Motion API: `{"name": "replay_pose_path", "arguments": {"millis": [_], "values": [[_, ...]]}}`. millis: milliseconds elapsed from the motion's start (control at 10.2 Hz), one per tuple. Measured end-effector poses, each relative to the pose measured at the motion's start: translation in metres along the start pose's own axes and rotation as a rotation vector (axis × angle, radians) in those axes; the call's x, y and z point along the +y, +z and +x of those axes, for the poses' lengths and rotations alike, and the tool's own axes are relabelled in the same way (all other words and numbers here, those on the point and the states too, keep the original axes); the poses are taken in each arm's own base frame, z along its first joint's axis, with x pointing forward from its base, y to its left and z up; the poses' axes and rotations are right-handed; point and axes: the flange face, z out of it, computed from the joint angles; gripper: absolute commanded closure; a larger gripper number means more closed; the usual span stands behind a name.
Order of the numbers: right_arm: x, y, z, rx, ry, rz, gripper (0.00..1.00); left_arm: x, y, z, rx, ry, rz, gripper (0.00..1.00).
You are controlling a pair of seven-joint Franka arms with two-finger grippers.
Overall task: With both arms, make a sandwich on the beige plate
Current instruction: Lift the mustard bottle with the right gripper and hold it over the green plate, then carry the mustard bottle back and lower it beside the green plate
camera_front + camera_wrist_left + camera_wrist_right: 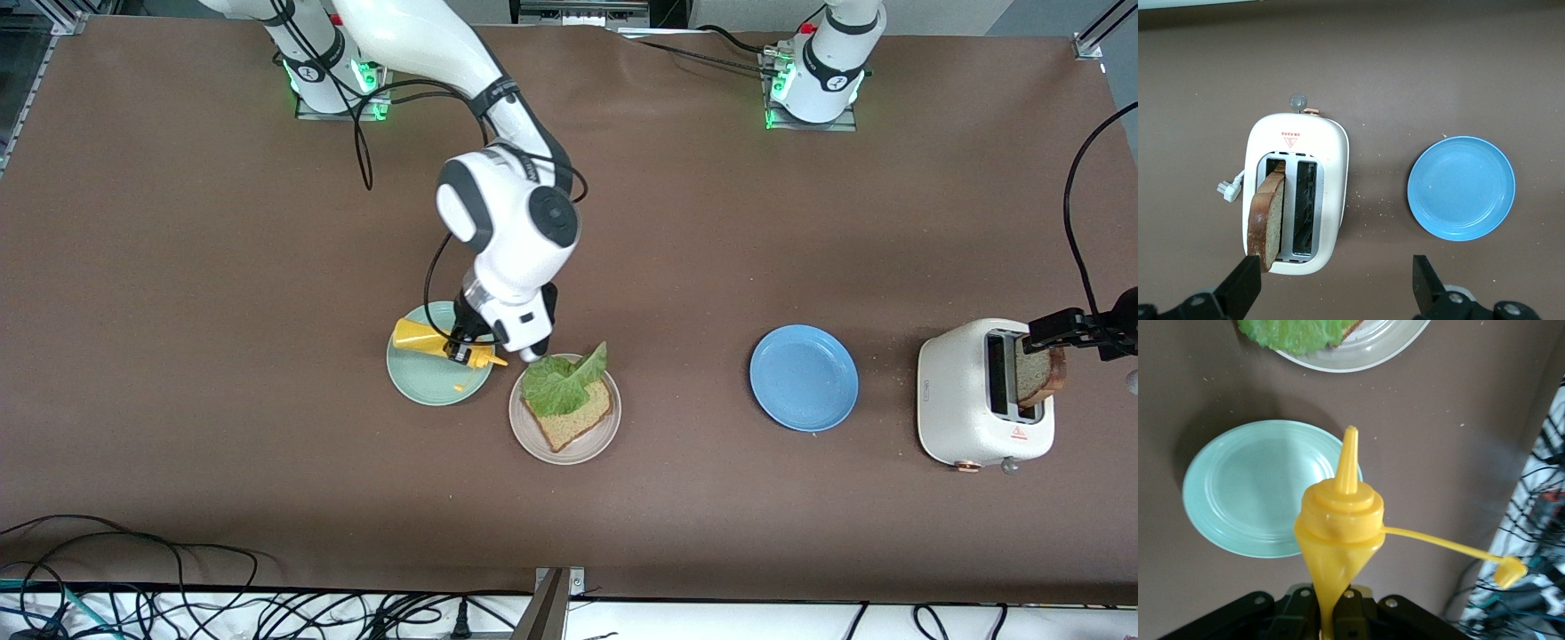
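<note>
**Bystanders on the brown tabletop**

You have a mint-green plate (433,373) lying flat, just beside the sandwich's dish toward the right arm's end. A yellow squeeze bottle (440,342) is up in the air over it, nozzle uncapped, its small cap (1509,572) dangling on a thin strap. Look toward the left arm's end and you'll find a blue plate (804,377), bare, and then a white two-slot toaster (969,400) well apart from it, crumbs scattered between them. Loose black cables (178,596) run along the tabletop's near edge.
</note>
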Motion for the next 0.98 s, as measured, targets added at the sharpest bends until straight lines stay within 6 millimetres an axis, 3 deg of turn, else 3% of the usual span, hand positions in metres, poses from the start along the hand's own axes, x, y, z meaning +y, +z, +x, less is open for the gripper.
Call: {"name": "replay_pose_path", "arguments": {"millis": [195, 683, 878, 976], "values": [[-0.021, -0.008, 0.022, -0.04, -0.05, -0.072, 1.0, 0.0, 0.0, 0.0, 0.0, 0.0, 0.0, 0.0], [-0.007, -0.005, 0.012, -0.028, -0.017, -0.063, 1.0, 0.0, 0.0, 0.0, 0.0, 0.0, 0.0, 0.0], [0.012, 0.001, -0.011, 0.077, 0.085, 0.088, 1.0, 0.0, 0.0, 0.0, 0.0, 0.0, 0.0, 0.0], [0.032, 0.01, -0.036, 0.153, 0.158, 0.199, 1.0, 0.0, 0.0, 0.0, 0.0, 0.0, 0.0, 0.0]]}}
